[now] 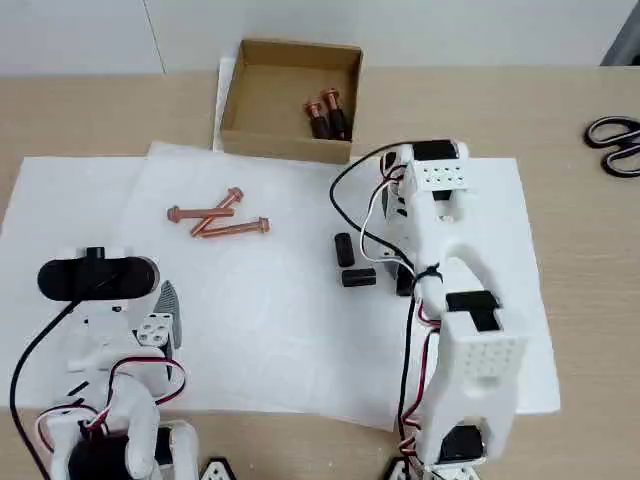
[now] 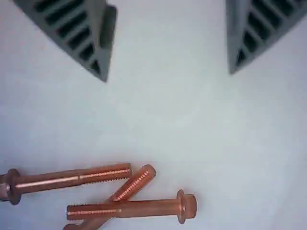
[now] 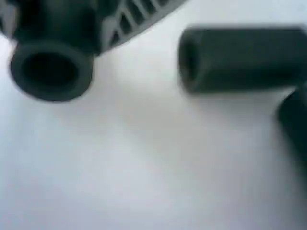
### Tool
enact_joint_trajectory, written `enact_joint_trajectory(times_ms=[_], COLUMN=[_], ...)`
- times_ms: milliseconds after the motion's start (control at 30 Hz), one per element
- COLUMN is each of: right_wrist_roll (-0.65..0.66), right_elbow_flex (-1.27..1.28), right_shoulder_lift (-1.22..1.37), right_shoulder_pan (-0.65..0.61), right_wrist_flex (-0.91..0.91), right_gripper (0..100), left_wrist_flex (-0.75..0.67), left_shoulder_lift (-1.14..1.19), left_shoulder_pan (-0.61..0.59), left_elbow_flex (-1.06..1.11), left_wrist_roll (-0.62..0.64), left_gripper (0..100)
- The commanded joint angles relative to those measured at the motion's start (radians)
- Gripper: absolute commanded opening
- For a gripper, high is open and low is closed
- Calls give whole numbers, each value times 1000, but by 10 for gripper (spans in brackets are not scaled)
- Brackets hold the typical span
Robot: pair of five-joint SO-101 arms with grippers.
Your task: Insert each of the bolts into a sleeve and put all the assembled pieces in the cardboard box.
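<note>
Three copper bolts [image 1: 218,216] lie crossed on the white sheet [image 1: 270,330], shown close in the left wrist view [image 2: 129,209]. My left gripper [image 2: 168,69] hangs open over bare sheet just short of them, at the near left [image 1: 170,308]. Two black sleeves [image 1: 345,248] [image 1: 358,277] lie mid-table. My right gripper [image 3: 53,43] is shut on a third sleeve [image 3: 50,71], whose open end faces the camera. The loose sleeves [image 3: 242,57] lie close beside it. The cardboard box [image 1: 250,100] at the back holds two assembled pieces [image 1: 328,115].
Scissors [image 1: 615,140] lie on the bare wooden table at the far right. The right arm [image 1: 450,230] stretches over the sheet's right side with its cables [image 1: 375,235]. Open sheet lies between the bolts and the sleeves.
</note>
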Motion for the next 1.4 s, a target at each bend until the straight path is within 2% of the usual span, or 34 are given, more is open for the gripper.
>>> enact_joint_trajectory(times_ms=[0, 200, 367, 600, 867, 1033, 1367], right_wrist_roll=[14, 17, 206, 324, 336, 351, 356], right_elbow_flex=[-44, -44, -46, -60, -60, -61, -60], right_shoulder_lift=[-156, -168, -96, -41, 38, 104, 148], right_shoulder_pan=[13, 47, 41, 8, 7, 10, 7], right_wrist_flex=[1, -119, -145, -197, -254, -272, -295], right_gripper=[3, 3, 3, 4, 5, 90, 72], left_wrist_flex=[-20, -20, -20, -20, -20, -20, -18], left_shoulder_lift=[0, 0, 0, 3, 6, 6, 6], left_shoulder_pan=[-2, -2, -2, 3, 3, 3, 3], left_elbow_flex=[-2, -2, -2, -2, -2, -2, -2], left_wrist_roll=[-2, -2, -2, -2, -2, -2, -2], left_gripper=[156, 156, 156, 156, 156, 156, 156])
